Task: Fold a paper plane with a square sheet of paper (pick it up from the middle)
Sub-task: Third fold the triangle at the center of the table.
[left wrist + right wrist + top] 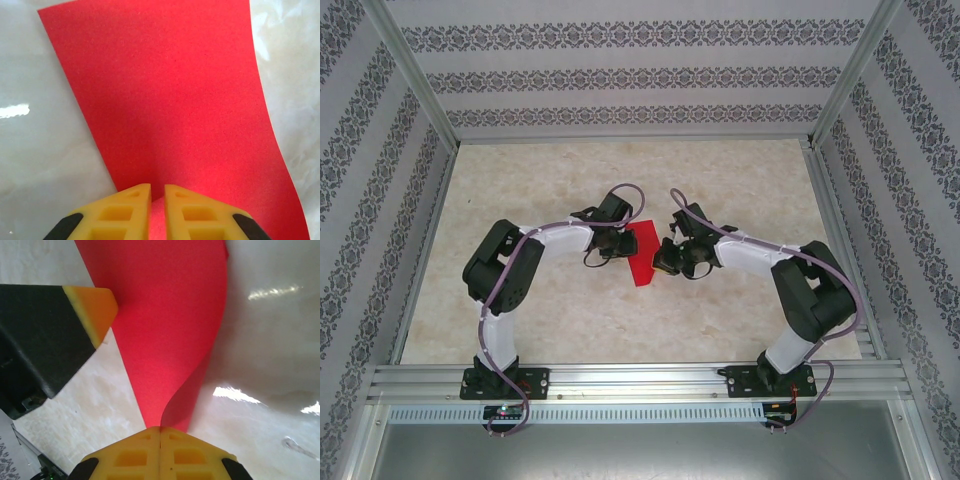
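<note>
Right end effector (160, 430) pinching square sheet of paper (170, 315), left end effector (157, 187) slightly parted at edge, table (40, 150) beneath

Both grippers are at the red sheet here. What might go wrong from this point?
1. The right gripper is shut on just the edge of the square sheet of paper, and the paper curls right at that pinch. A pull could tear it or leave a stray crease.
2. The left gripper has the paper's edge between its jaws, but a narrow gap shows. Its hold may be loose, so the sheet might slip or sag.
</note>
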Tool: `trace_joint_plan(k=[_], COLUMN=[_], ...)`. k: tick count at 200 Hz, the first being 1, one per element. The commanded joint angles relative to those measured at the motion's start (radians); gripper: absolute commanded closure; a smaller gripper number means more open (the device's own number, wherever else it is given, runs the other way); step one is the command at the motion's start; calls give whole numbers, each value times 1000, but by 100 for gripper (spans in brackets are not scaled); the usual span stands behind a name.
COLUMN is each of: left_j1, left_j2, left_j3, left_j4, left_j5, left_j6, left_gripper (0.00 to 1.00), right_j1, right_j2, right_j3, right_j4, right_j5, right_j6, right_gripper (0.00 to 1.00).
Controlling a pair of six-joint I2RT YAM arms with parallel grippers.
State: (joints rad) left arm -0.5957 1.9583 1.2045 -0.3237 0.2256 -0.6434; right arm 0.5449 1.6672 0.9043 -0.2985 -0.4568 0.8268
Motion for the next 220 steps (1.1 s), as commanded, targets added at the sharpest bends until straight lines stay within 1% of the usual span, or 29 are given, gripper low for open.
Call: trace_joint_plan(k=[1,22,61,81,94,143,220], left_j1=[1,1,4,17,30,40,40], left_j2=[18,12,-40,-62,-61,11,65], left_j3=[11,15,29,29,27,53,85], left_j4=[-35,-43,-43,-48,-43,-28,-65], left_j5=[0,-3,-19,-82,-95,-66,-34], left_j6=[25,28,28,12,0,-12,3], left_gripper=[84,84,84,83,83,85,88], right_j1=[17,24,30,30,30,32,36], right_j2=[31,57,105,120,130,165,207], right_j3=[37,50,75,77,76,69,80], right_j4=[84,143,195,217,232,300,313], right_j5=[-34,-44,-54,-53,-51,-52,-65], right_j6=[34,43,44,43,43,54,46], right_gripper=[98,98,97,97,97,98,98])
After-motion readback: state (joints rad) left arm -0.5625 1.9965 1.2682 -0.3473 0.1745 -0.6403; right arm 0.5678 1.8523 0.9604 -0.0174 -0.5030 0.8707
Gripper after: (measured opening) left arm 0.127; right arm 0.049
